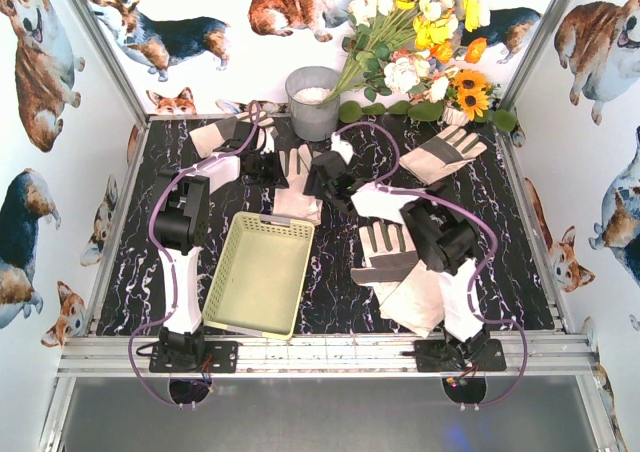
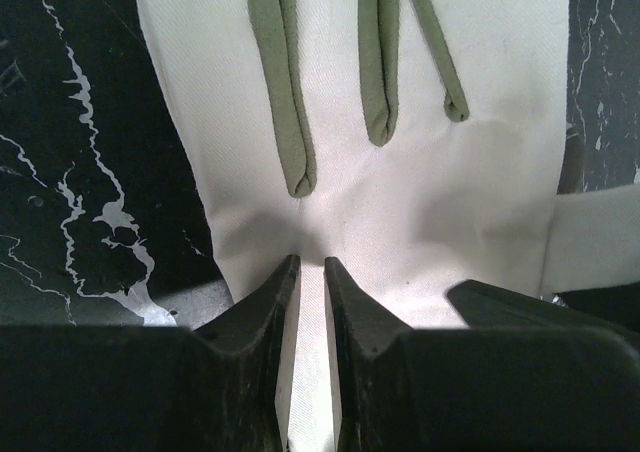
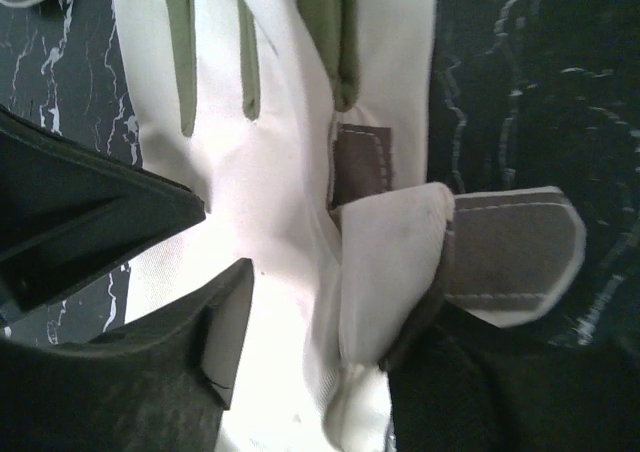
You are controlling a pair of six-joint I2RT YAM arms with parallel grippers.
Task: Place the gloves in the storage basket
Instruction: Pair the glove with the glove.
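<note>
Several gloves lie on the black marble table. One cream-white glove (image 1: 297, 194) lies behind the pale yellow-green storage basket (image 1: 243, 294), which holds nothing. My left gripper (image 1: 270, 164) is shut on this glove, pinching a fold of its palm (image 2: 400, 202) between its fingertips (image 2: 311, 267). My right gripper (image 1: 326, 180) is at the same glove (image 3: 270, 172). Its jaws stand apart on either side of the bunched palm and folded thumb (image 3: 335, 302). Other gloves lie at the back left (image 1: 212, 134), the back right (image 1: 445, 154) and the right front (image 1: 395, 267).
A grey metal bucket (image 1: 313, 102) stands at the back middle. A bunch of artificial flowers (image 1: 420, 42) leans beside it. Walls with dog pictures enclose the table on three sides. The right arm's elbow (image 1: 440, 234) hangs over the right-front gloves.
</note>
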